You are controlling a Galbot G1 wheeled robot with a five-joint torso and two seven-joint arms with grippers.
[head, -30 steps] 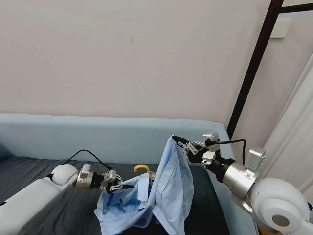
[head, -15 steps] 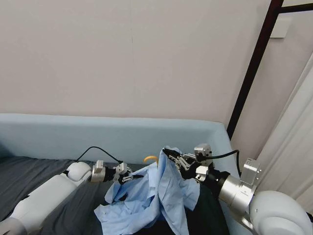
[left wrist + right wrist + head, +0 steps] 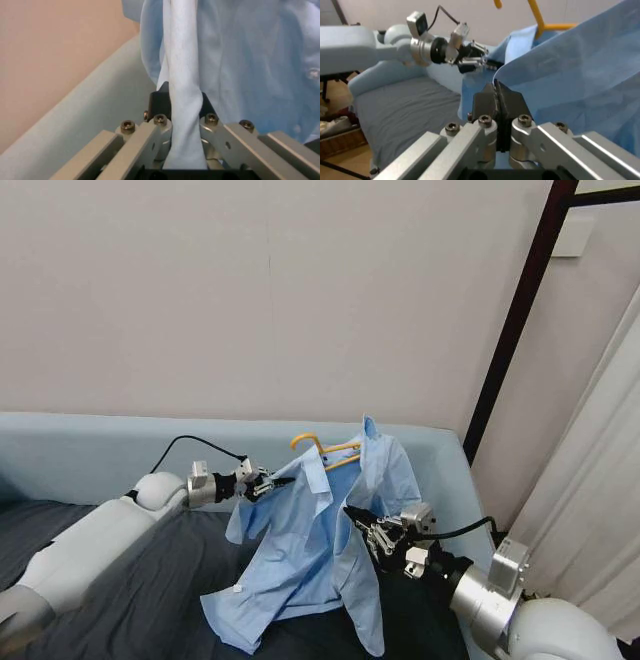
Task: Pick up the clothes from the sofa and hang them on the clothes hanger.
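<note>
One shirt (image 3: 312,565), in left claw (image 3: 283,481), right claw (image 3: 358,533)

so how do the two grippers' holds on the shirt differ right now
The left gripper sits high, at the collar of the blue shirt by the yellow hanger; the right gripper sits lower, on a front edge. The left gripper's jaws clamp a thick bunched fold, the right gripper's a thin edge. Both are shut on the blue shirt.

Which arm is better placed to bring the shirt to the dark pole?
Probably right: the right pincer grips the shirt nearer the dark pole; the left pincer holds the far shoulder.
</note>
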